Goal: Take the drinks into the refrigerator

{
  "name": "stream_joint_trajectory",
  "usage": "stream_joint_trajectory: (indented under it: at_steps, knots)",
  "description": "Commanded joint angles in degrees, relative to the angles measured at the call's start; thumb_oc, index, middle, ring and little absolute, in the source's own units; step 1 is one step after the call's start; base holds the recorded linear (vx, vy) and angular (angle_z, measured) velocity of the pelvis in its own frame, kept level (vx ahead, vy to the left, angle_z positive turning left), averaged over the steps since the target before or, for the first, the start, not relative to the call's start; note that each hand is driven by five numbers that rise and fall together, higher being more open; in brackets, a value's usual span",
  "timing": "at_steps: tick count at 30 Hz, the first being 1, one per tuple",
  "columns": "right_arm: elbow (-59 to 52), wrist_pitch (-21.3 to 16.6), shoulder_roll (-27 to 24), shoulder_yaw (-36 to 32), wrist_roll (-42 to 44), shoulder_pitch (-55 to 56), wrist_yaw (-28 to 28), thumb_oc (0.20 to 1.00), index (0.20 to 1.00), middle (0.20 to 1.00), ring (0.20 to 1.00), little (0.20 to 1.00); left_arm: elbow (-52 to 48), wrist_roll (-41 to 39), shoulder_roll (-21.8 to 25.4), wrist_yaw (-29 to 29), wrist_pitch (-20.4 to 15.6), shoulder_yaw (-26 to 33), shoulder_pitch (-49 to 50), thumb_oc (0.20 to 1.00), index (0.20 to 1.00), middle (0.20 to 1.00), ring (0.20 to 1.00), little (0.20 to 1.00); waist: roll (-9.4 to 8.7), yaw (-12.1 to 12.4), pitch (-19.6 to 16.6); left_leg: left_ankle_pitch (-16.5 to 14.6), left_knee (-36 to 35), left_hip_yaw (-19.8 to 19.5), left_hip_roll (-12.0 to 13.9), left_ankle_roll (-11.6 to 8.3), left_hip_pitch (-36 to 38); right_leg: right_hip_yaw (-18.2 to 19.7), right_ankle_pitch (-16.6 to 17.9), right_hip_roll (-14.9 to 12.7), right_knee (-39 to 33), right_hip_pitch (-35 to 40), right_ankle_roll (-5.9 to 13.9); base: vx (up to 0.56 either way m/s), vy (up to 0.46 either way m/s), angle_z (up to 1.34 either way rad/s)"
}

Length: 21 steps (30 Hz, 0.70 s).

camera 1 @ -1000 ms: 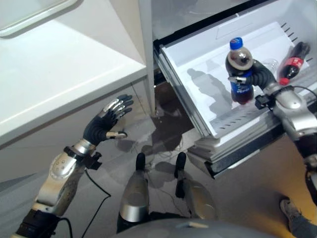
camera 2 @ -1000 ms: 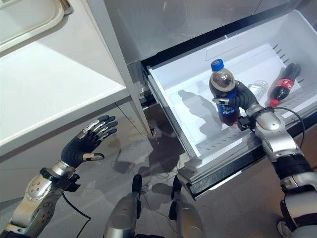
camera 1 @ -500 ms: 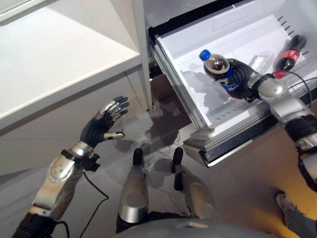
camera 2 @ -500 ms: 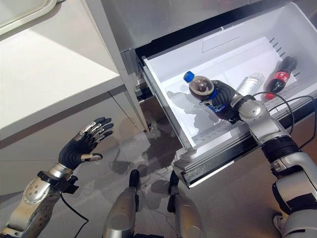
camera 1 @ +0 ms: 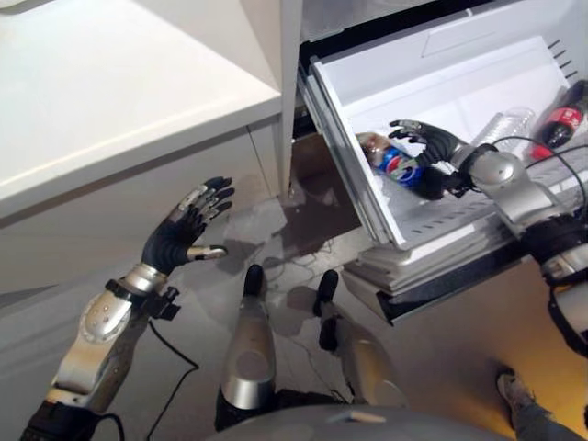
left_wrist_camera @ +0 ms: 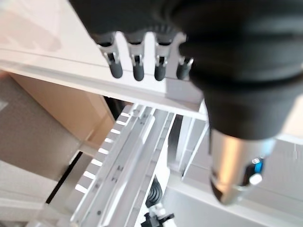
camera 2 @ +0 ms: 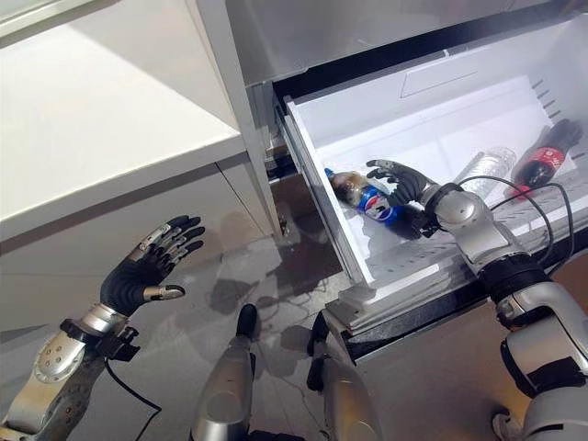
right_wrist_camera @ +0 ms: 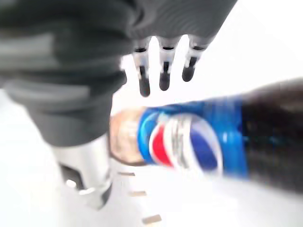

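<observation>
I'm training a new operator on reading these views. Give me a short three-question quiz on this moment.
1. True or false: the blue-label bottle lies on its side in the drawer.
2. Multiple choice. The right hand is: A) curled round the bottle B) open above the bottle C) on the red-label bottle.
3. How many bottles are in the drawer?

Key: 1 true; 2 B; 3 three, counting the clear bottle.

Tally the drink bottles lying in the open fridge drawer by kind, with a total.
Blue-label cola bottle, by the open right hand: 1
Clear bottle: 1
Red-label cola bottle: 1
Total: 3, all lying in the drawer.
</observation>
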Motion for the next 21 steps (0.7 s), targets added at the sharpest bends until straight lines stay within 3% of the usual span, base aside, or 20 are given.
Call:
stream_joint_trajectory:
  at_steps: [1, 21]
  knots:
    - [-1.36, -2.37, 3.54, 2.13, 0.84, -3.71, -0.79, 1.0, 1.0, 1.0, 1.0, 1.0, -7.47, 0.85, 1.43, 0.22, -2.68, 2.77, 2.49, 1.0, 1.0, 1.0, 1.0, 1.0, -0.88, 0.96, 0.55, -1.21, 1.63, -2.56, 0.66, 1.0, 1.55, -2.44, -5.73, -0.19, 6.47, 2.09, 3.77, 0.0, -0.03, 0.05]
    - [-3.5, -3.13, 2.08, -1.75, 5.33, -2.5, -2.36, 1.0, 1.0, 1.0, 1.0, 1.0, -6.2, -1.25, 2.9, -1.84, -1.45, 2.72, 1.87, 1.0, 1.0, 1.0, 1.0, 1.0, -2.15, 2.05, -3.12, -2.57, 4.19, -3.86, 1.49, 0.54, 4.52, -3.21, -7.0, 0.4, 5.93, 7.33, 2.76, 0.02, -0.043, 0.01]
